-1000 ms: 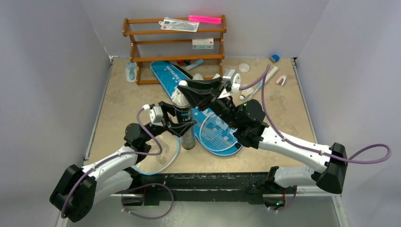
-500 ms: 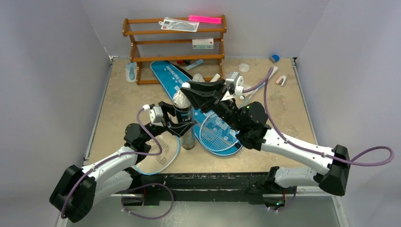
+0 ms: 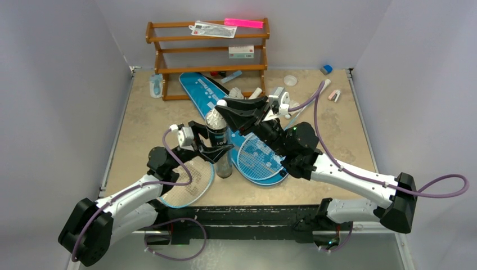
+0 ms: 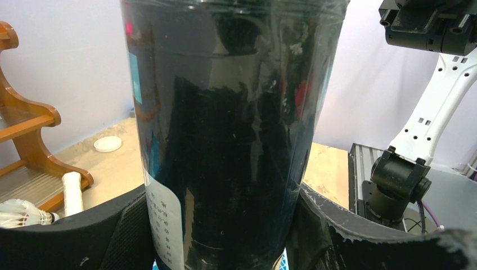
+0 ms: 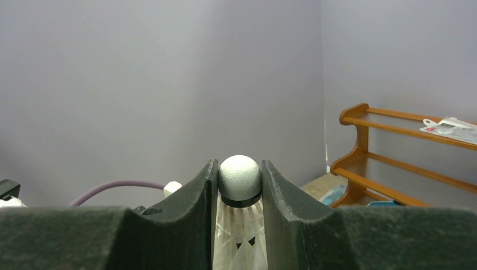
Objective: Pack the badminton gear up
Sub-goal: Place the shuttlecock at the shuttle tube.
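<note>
My left gripper (image 3: 216, 147) is shut on the black cylinder tube (image 3: 219, 140) and holds it upright near the table's middle. The tube fills the left wrist view (image 4: 230, 129). A white feather shuttlecock (image 3: 212, 118) sticks out of its open top. My right gripper (image 3: 222, 104) is shut on the cork of that shuttlecock (image 5: 240, 179), just above and behind the tube's top. One light-blue racket (image 3: 188, 183) lies under my left arm. The other racket (image 3: 259, 157) lies on the blue bag (image 3: 199, 87). A loose shuttlecock (image 3: 235, 91) lies just right of the bag's far part.
The brown wooden rack (image 3: 208, 53) stands at the back. A pale-blue bottle (image 3: 155, 85) lies to its left. A white disc (image 3: 290, 80), a small blue block (image 3: 326, 69) and a pink-white piece (image 3: 334, 95) lie at the back right.
My right arm has shifted slightly, its wrist to the right and its fingertips a little lower toward the tube's top. My left arm and the tube have not moved.
</note>
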Tool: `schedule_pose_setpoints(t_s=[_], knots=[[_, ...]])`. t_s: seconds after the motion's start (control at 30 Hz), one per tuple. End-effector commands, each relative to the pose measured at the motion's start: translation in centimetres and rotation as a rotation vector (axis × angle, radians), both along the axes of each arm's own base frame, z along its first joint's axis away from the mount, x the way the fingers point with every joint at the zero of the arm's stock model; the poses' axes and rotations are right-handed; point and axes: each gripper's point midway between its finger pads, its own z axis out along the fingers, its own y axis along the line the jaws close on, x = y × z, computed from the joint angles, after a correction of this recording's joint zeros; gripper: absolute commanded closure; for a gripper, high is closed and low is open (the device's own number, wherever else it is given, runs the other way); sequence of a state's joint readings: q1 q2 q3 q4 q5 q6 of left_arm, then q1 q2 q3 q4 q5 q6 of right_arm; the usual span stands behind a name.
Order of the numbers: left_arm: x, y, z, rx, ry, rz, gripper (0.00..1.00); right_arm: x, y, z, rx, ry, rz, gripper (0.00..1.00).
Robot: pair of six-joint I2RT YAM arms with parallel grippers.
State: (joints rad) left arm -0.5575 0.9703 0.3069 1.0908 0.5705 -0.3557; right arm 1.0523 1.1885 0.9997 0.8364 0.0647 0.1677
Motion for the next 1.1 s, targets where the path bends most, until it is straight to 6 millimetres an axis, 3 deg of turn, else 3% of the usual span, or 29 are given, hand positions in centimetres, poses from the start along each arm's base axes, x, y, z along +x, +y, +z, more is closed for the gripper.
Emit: schedule_pose_setpoints(t_s=[0.0,0.6,1.07], knots=[[-0.3,-0.6,-1.6,0.039,0.087,-0.046,0.55,0.1,-1.0,1.3,0.033,-0.013,-0.027,0.76],[0.2,-0.8,-2.0,0.053,0.11,-0.036,0.54,-1.0,-0.1,1.1,-0.042,-0.045,0.035,0.79],[0.3,-1.0,-2.2,0.058,0.114,-0.041,0.55,-0.8,0.3,1.4,-0.092,0.001,0.044,0.82]])
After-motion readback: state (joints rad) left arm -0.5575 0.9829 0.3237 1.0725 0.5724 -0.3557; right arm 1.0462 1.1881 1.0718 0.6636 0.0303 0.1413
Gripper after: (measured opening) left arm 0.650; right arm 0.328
